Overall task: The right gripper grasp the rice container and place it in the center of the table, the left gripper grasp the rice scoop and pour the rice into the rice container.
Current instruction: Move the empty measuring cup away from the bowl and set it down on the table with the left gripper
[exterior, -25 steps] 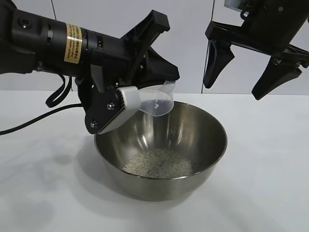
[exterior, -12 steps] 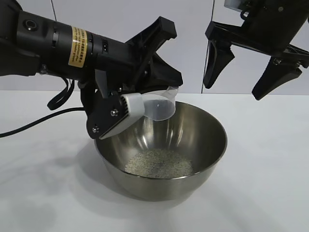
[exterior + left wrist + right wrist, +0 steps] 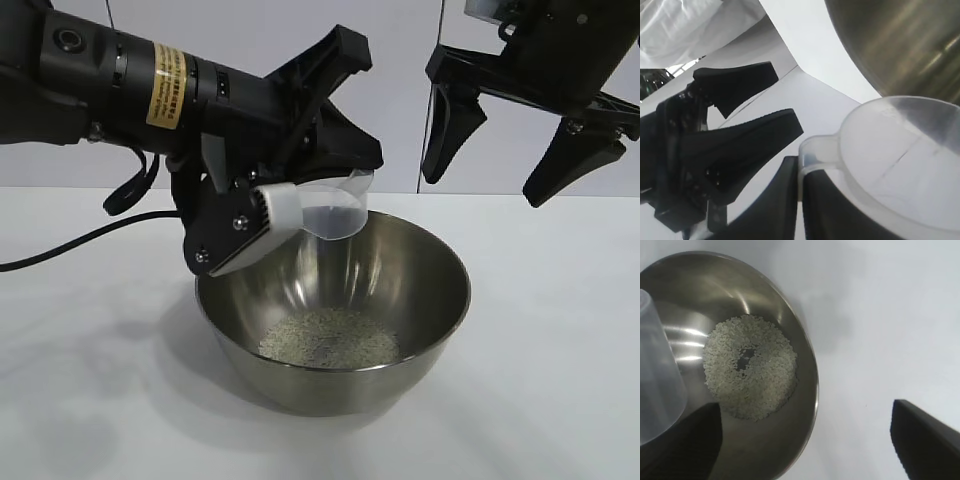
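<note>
The left gripper (image 3: 290,195) clenched the rice scoop (image 3: 335,208), tilted over the rice container (image 3: 335,320); rice (image 3: 328,338) lay heaped below it. The right gripper (image 3: 515,140) hung released, above and beside the container's far rim.

Pale panelled wall (image 3: 400,100) with dark vertical seams behind a white surface.

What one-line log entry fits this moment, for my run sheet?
left gripper: holds rice scoop over rice container | rice: in container | right gripper: open, raised

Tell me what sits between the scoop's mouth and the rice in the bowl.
Nothing: in the exterior view, only air and bare steel wall separate the scoop from the rice in the bowl.
</note>
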{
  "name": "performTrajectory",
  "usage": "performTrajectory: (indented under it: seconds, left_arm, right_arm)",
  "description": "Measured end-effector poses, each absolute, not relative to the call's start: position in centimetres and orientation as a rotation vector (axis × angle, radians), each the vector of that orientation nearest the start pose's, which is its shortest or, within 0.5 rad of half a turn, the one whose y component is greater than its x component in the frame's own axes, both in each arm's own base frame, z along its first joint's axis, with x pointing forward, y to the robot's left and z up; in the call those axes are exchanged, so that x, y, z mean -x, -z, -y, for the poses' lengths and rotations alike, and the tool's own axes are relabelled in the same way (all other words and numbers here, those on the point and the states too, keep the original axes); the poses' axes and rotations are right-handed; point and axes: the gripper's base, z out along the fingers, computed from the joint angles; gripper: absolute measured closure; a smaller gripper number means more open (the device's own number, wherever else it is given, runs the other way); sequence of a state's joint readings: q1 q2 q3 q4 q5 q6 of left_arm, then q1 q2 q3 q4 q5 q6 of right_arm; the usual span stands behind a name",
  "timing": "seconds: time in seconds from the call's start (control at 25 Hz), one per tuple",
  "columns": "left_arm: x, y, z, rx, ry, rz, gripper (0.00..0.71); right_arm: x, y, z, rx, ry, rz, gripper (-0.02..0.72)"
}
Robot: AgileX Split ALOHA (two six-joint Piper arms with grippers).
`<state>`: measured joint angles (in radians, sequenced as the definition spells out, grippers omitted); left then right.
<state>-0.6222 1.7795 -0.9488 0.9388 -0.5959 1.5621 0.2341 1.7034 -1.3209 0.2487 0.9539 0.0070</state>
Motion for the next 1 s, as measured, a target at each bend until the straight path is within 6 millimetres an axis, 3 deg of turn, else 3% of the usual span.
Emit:
performTrajectory:
  seconds: [0.36, 0.6, 0.76, 1.0]
  left_arm:
    - [-28.2, -22.9, 25.3, -1.660, -0.494, -0.269, 0.698]
    - [-28.0, -22.0, 23.7, -1.427, -0.324, -0.641, 0.698]
    - [-28.3, -22.0, 22.0, -1.145, -0.206, -0.924, 0.698]
    - [-28.9, -25.3, 18.8, -0.606, -0.074, -1.167, 0.698]
  right_arm:
    - [-33.7, -26.2, -9.9, 0.165, -0.371, -2.823, 0.072]
    - [-33.7, -26.2, -9.9, 0.165, -0.371, -2.823, 0.072]
    - [-33.8, -26.2, -9.9, 0.164, -0.371, -2.821, 0.072]
    - [-33.8, -26.2, -9.9, 0.161, -0.374, -2.812, 0.072]
